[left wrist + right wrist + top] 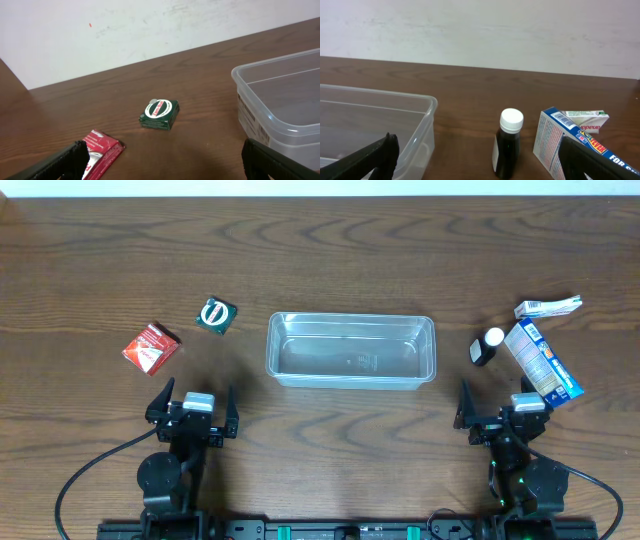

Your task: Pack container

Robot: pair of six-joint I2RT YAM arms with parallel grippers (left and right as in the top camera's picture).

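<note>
The container (350,318), a clear shallow plastic tub, lies empty at the table's middle; its corner shows in the left wrist view (260,75) and in the right wrist view (427,107). Left of it lie a red packet (151,347) (102,150) and a small green box (216,315) (159,114). To its right stand a dark bottle with a white cap (486,346) (509,145), a blue carton (543,362) (560,140) and a small white-green box (548,307) (584,120). My left gripper (198,395) (162,160) and right gripper (498,395) (477,155) are open and hold nothing, near the front edge.
Dark wood table (330,240) with a pale wall (480,30) behind its far edge. Black cables (90,470) loop from both grippers out to the sides and down to the front edge. The blue carton's near end lies close to my right gripper's outer finger.
</note>
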